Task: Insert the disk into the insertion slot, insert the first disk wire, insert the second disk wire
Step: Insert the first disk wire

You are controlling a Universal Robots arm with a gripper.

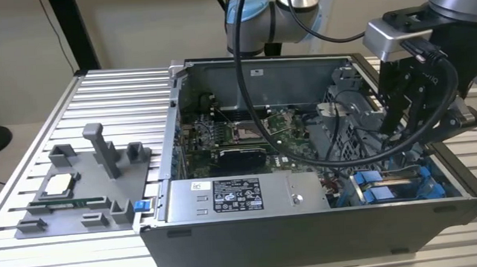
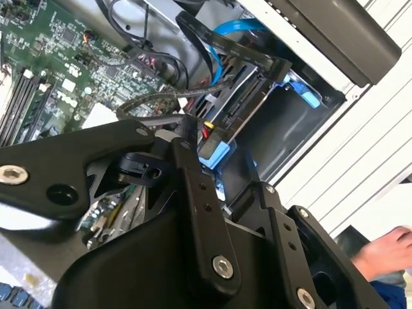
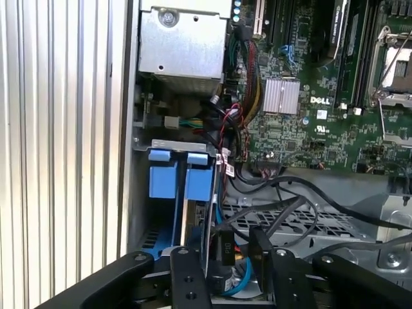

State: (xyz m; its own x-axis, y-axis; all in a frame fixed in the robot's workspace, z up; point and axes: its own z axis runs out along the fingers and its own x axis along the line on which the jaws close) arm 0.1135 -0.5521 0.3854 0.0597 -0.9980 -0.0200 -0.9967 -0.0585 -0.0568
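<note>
Gripper (image 3: 223,243): positioned low inside the open case (image 1: 308,242), over the slot (image 3: 143,147) at the corner on the exterior view's right.
Fingers (image 3: 187,277): black, seen set apart in both wrist views. A black connector (image 3: 225,248) is seen standing in the gap between them, with a blue cable (image 3: 242,277) just beside it. Whether the pads press the connector cannot be told.
Disk (image 3: 198,180): seated on edge in the slot, its blue carrier tab shown beside a second blue tab (image 3: 162,175).
Power supply (image 1: 241,197): fixed along the case's near wall, beside the slot.
Motherboard (image 3: 309,129): laid on the case floor, crossed by black wires.
Table (image 1: 116,96): slatted metal. A grey fixture (image 1: 80,188) is placed on it, at the exterior view's left of the case.
Hand (image 2: 386,252): a person's, seen outside the case, well apart from the fingers.
</note>
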